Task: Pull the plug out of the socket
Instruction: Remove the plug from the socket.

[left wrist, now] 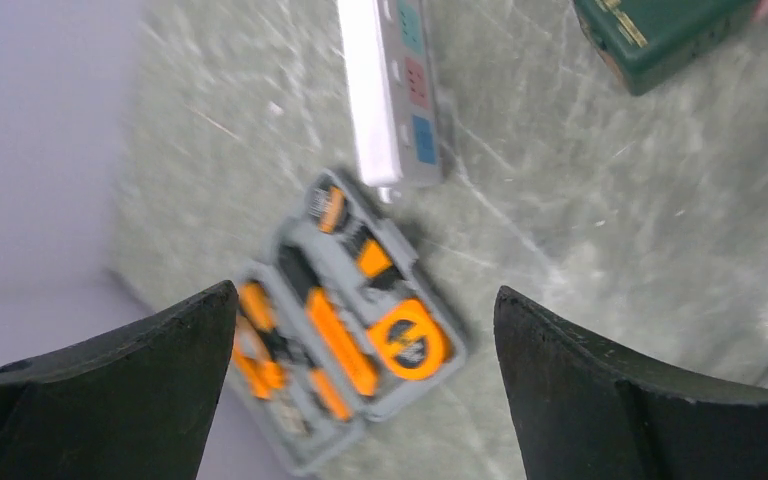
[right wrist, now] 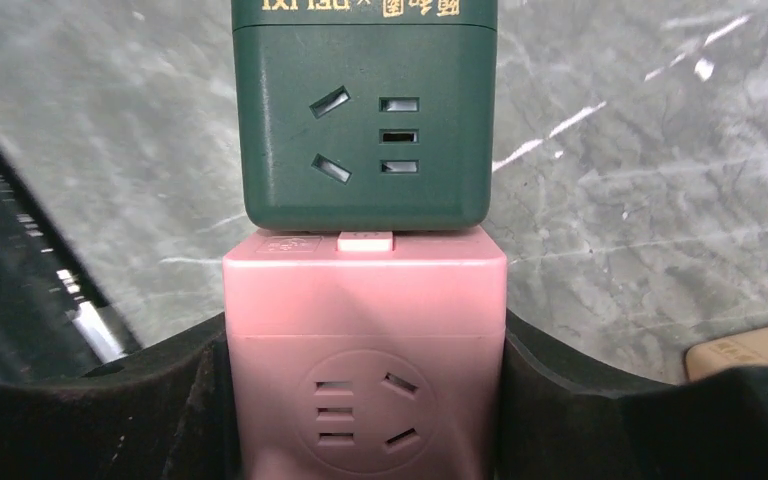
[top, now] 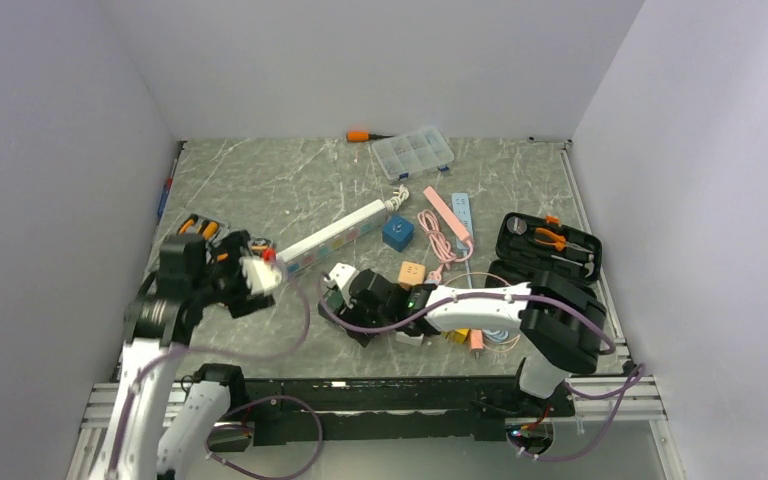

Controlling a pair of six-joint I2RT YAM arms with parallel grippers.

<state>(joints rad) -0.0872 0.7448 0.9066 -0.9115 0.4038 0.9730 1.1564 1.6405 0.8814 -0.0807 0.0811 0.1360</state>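
Observation:
A long white power strip (top: 335,237) with pastel outlet faces lies diagonally at mid-table. Its near end shows in the left wrist view (left wrist: 370,100). No plug shows in the outlets I can see. My left gripper (top: 257,273) hovers just off the strip's near end, open and empty (left wrist: 365,300). My right gripper (top: 345,298) is shut on a pink cube socket (right wrist: 365,340). A dark green cube socket (right wrist: 362,120) is joined to the pink cube's front face, and it also shows in the left wrist view (left wrist: 660,30).
A grey kit of orange tools (left wrist: 350,320) (top: 200,227) lies under the left gripper. An open black tool case (top: 548,245) sits at the right. A blue cube (top: 397,232), a tan cube (top: 412,273), a pink cord (top: 430,235), a clear organiser box (top: 415,152) and an orange screwdriver (top: 365,135) lie further back.

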